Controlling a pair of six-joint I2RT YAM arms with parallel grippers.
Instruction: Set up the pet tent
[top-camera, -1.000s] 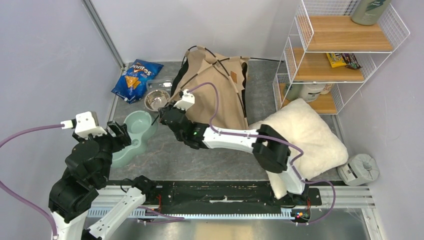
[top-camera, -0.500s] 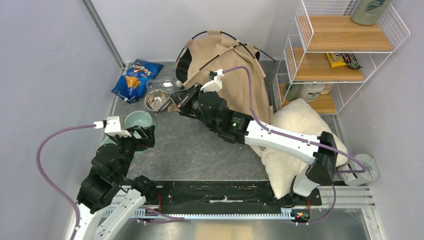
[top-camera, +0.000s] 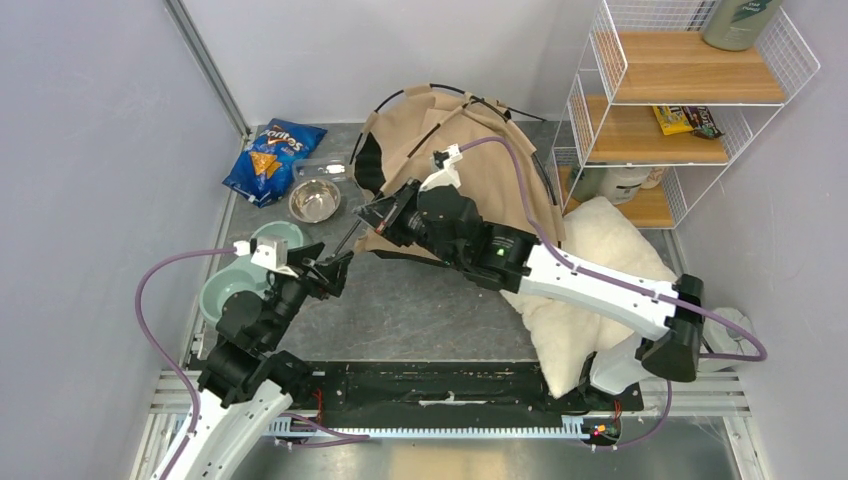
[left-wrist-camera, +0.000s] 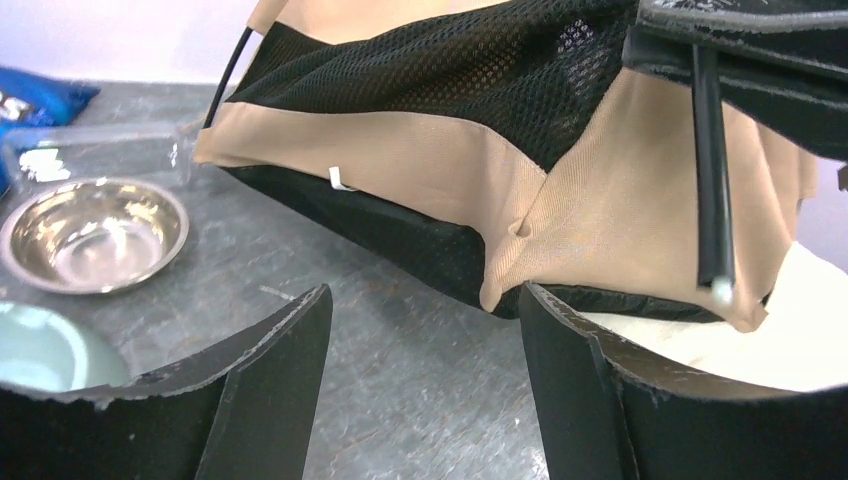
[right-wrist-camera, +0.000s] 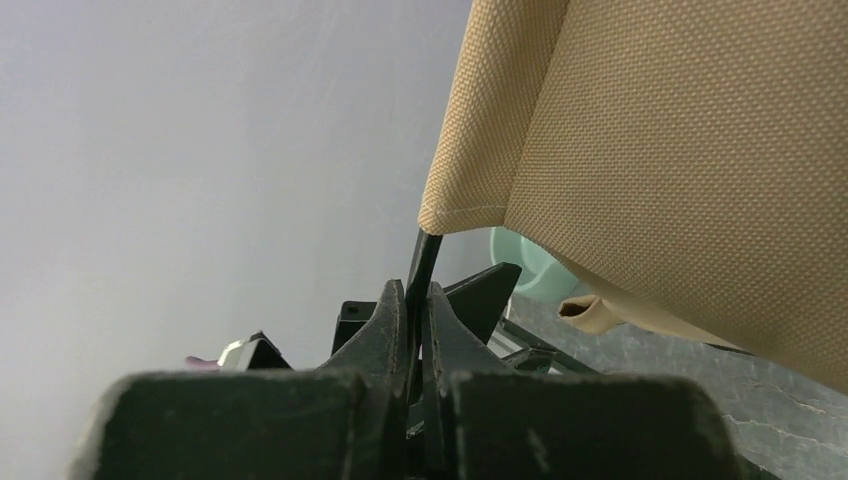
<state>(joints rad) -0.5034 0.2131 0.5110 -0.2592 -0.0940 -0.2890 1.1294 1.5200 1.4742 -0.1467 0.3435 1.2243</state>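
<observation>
A black pole (right-wrist-camera: 424, 262) of the pet tent (top-camera: 480, 165) is pinched between the closed fingers of the right gripper (right-wrist-camera: 417, 300). The left gripper (left-wrist-camera: 422, 295) is spread wide and empty, near the tent's left corner. The tent, at the far middle, is partly hidden by the right arm (top-camera: 590, 285).

Right gripper (right-wrist-camera: 415, 302), fingers pressed together on a thin black pole (right-wrist-camera: 424, 256) that ran up into the stitched lower corner of the tan pet tent (right-wrist-camera: 680, 150) filling the upper right; pale wall (right-wrist-camera: 200, 150) at left; sliver of green bowl (right-wrist-camera: 518, 256) and grey table (right-wrist-camera: 780, 412) beneath the fabric.
</observation>
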